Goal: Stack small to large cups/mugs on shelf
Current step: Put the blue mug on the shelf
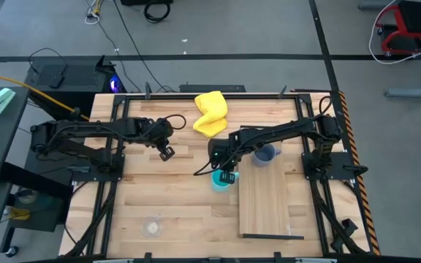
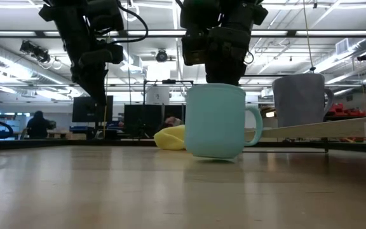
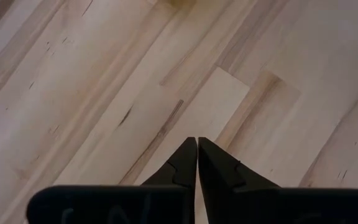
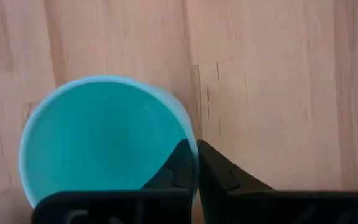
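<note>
Right gripper (image 4: 196, 163) (pinched) on cyan mug (image 4: 104, 140)

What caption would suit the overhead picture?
Right end effector grips the rim of the cyan mug beside the shelf, where a grey-blue mug stands.

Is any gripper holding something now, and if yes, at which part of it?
Yes, the cyan mug is held. The right gripper is shut on the rim of the cyan mug. The left gripper is shut over the bare tabletop.
</note>
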